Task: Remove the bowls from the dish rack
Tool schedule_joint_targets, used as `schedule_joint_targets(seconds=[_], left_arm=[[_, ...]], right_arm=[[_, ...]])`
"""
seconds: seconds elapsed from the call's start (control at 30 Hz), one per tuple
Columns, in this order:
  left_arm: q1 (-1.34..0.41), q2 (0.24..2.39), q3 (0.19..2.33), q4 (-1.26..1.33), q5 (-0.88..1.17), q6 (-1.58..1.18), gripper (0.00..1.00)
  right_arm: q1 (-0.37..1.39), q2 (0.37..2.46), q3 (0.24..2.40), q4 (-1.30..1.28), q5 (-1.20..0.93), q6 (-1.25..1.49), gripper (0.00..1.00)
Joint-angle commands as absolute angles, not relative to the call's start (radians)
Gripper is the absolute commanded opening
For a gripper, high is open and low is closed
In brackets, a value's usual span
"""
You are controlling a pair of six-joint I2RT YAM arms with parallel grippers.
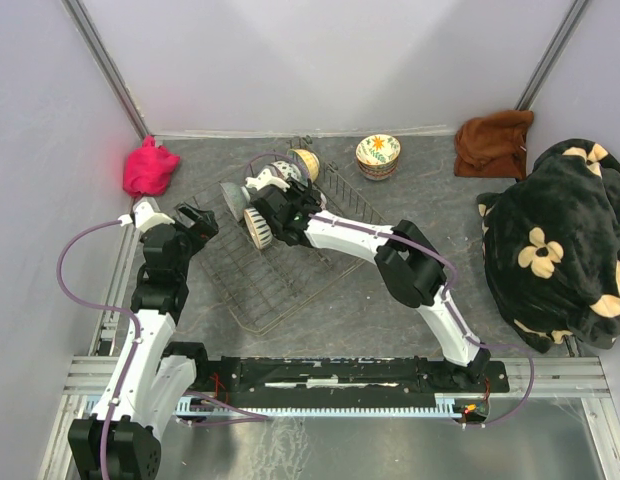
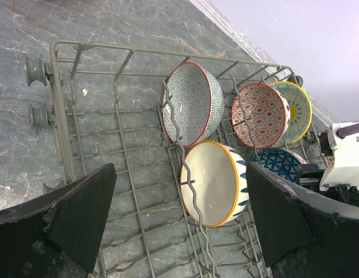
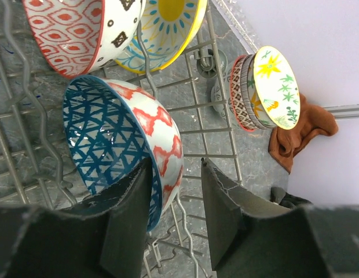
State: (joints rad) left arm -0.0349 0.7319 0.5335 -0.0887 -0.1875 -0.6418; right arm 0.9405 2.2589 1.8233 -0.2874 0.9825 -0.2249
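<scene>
We see the right gripper (image 3: 176, 168) astride the rim of a blue-latticed, red-and-white ceramic bowl (image 3: 110, 133) standing on edge in the dark wire dish rack (image 1: 262, 288). One finger is inside and the other just clear outside, not clamped. Our left gripper (image 2: 180, 174) hangs spread wide and empty.

Brightness: even, soft and diffuse in all three views.
Shadows: faint and soft-edged beneath the dish rack (image 1: 280, 255).
Glare: small white highlights on the glazed inside of the blue bowl (image 3: 104, 139).
Focus: bowls and wires are crisp; the right gripper (image 3: 176, 174) is dark and slightly soft.
Distortion: wall edges lean outward in the top view.
</scene>
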Motion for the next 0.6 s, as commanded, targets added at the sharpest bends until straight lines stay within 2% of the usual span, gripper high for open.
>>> schedule_joint_targets(seconds=[0.0,0.57], left_arm=[[-0.038,0.717,0.557,-0.079,-0.212,-0.66,0.99],[-0.037,0.718,0.553,-0.074,-0.215,-0.659,0.99]], right_arm=[[0.947,2.27,1.85,-0.199,1.057,-0.265,0.46],[0.949,2.31,1.827,-0.096,1.136,-0.317,0.15]])
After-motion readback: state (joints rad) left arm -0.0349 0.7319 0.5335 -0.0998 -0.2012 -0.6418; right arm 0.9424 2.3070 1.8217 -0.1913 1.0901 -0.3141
